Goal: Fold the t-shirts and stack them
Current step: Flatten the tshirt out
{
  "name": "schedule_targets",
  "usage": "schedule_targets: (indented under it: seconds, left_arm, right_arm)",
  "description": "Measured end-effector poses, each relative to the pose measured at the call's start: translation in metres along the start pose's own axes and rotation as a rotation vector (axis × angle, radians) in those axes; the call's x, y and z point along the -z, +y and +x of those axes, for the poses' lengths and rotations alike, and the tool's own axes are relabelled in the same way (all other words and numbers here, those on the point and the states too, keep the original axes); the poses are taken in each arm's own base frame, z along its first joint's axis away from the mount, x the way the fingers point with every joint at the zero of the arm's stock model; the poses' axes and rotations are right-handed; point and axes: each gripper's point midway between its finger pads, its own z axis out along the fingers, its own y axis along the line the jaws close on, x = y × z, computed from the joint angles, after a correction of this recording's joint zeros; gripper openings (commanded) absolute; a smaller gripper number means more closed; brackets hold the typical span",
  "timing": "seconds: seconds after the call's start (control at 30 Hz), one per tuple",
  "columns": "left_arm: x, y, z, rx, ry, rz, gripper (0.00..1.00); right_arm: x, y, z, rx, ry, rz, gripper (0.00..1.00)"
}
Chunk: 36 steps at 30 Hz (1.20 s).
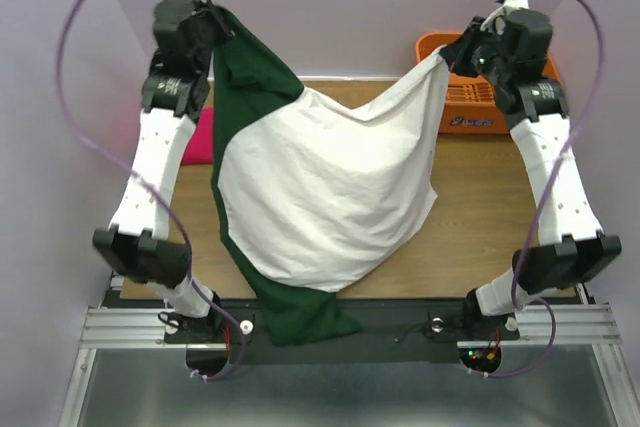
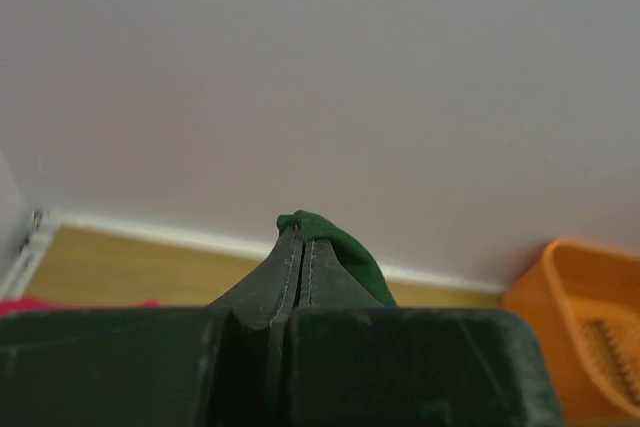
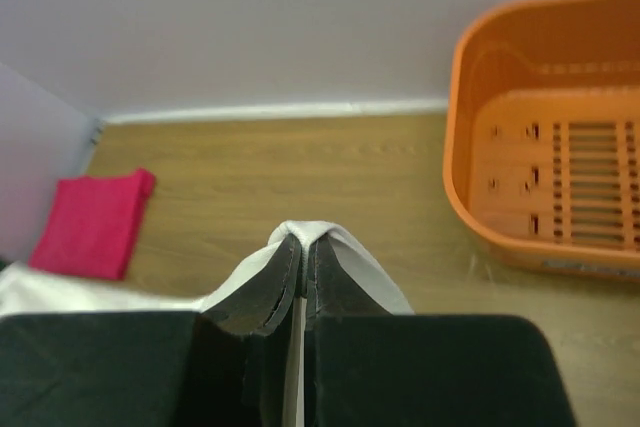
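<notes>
The white t-shirt with dark green sleeves point(image 1: 320, 192) hangs spread in the air between both arms, its plain white side up and a green part drooping over the table's near edge. My left gripper point(image 1: 213, 19) is shut on a green corner of it point(image 2: 335, 247) at the back left. My right gripper point(image 1: 452, 55) is shut on a white corner point(image 3: 300, 237) at the back right. The pink-red t-shirt point(image 3: 92, 222) lies folded on the table at the left, mostly behind my left arm in the top view point(image 1: 200, 137).
An orange plastic basket point(image 1: 470, 87) stands at the back right of the wooden table point(image 1: 470, 207), beside my right gripper; it also shows in the right wrist view point(image 3: 560, 137) and the left wrist view point(image 2: 585, 327). Lilac walls enclose the back and sides.
</notes>
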Motion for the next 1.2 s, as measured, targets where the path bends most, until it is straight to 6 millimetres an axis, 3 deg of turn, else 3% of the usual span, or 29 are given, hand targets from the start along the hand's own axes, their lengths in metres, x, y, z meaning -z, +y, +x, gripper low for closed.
schedule_targets:
  seconds: [0.03,0.13,0.23,0.3,0.47,0.6,0.73,0.9,1.03,1.07,1.2]
  left_arm:
    - [-0.013,0.010,0.028,-0.008,0.058,-0.019,0.00]
    - [-0.046,0.044,0.125,-0.009,0.260,-0.069,0.00]
    - [-0.053,0.065,0.172,0.006,0.363,-0.090,0.00]
    - [-0.052,0.074,0.189,0.030,0.399,-0.091,0.00]
    - [-0.043,0.084,0.199,0.069,0.402,-0.081,0.00]
    - [-0.018,0.089,0.198,0.092,0.398,-0.079,0.00]
    - [0.006,0.083,0.173,0.116,0.352,-0.056,0.00]
    - [0.033,0.057,0.105,0.146,0.223,0.028,0.00]
    - [0.063,0.024,0.016,0.160,0.049,0.132,0.00]
    - [0.073,0.015,-0.013,0.161,-0.013,0.161,0.00]
    - [0.098,-0.010,-0.096,0.154,-0.203,0.236,0.00]
  right_arm:
    - [-0.020,-0.013,0.029,-0.008,0.070,0.022,0.01]
    - [-0.052,-0.033,0.083,-0.020,0.196,0.043,0.01]
    - [-0.072,-0.044,0.121,-0.028,0.276,0.040,0.01]
    - [-0.079,-0.048,0.135,-0.029,0.304,0.036,0.01]
    - [-0.087,-0.054,0.166,-0.034,0.355,0.016,0.01]
    - [-0.086,-0.057,0.185,-0.044,0.387,0.007,0.01]
    - [-0.080,-0.057,0.191,-0.049,0.400,0.006,0.01]
    - [-0.058,-0.041,0.148,-0.032,0.299,-0.012,0.01]
    - [-0.024,-0.015,0.074,0.004,0.121,-0.047,0.01]
    - [-0.015,-0.004,0.046,0.017,0.057,-0.067,0.01]
    - [-0.003,0.022,-0.025,0.053,-0.116,-0.128,0.01]
